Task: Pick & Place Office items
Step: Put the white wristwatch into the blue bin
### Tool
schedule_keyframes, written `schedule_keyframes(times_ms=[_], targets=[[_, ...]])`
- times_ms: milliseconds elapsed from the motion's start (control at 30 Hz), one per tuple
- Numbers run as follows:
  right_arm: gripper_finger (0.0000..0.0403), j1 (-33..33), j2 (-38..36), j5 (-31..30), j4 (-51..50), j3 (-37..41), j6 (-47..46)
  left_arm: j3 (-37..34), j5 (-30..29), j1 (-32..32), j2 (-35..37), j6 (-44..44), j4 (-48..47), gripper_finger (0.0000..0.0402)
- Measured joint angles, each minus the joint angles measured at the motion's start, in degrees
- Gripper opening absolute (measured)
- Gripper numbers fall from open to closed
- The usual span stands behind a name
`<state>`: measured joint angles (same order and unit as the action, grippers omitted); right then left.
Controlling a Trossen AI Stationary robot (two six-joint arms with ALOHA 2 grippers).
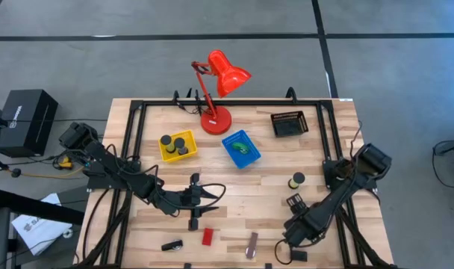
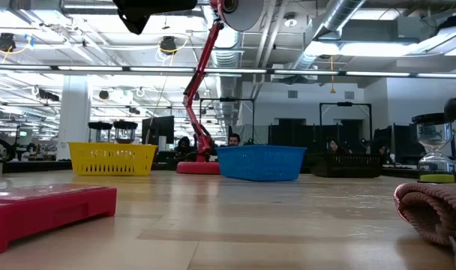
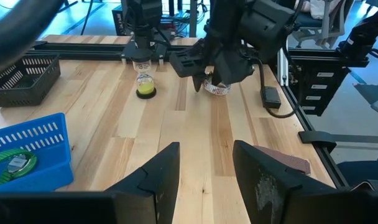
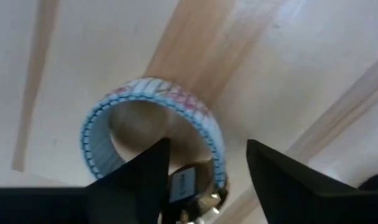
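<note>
The high view shows three mesh trays in the upper half of the table point(image 1: 242, 190): yellow tray point(image 1: 177, 146) holding two black-capped hourglasses point(image 1: 180, 143), blue tray point(image 1: 240, 149) with one green piece point(image 1: 243, 146), black tray point(image 1: 288, 123). A red block point(image 1: 207, 236) and brown-silver bar point(image 1: 252, 244) lie near the bottom edge, bare wood between them. The left gripper point(image 1: 210, 193) reaches toward centre. In the left wrist view its fingers point(image 3: 161, 171) stand apart, holding nothing. In the right wrist view the right gripper point(image 4: 204, 163) points steeply down, fingers apart over one blue-and-white ring point(image 4: 153, 134)
</note>
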<state>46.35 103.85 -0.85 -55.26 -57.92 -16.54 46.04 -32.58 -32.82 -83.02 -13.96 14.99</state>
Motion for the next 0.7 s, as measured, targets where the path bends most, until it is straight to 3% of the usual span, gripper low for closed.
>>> schedule_keyframes(times_ms=[300,467,700], targets=[[0.0023,-3.4,-4.0,0.7,-0.2,-0.4,0.0,0.0,0.0,0.2,0.0,2.0,0.1,0.0143],[0.0023,-6.8,-10.0,-1.5,-0.3,-3.1,-1.3,0.0,0.0,0.2,0.0,2.1,0.1,0.0143],[0.0015,-10.2,-21.0,-12.0,2.7,-5.7,2.1,0.0,0.0,0.2,0.0,2.1,0.1,0.0140]])
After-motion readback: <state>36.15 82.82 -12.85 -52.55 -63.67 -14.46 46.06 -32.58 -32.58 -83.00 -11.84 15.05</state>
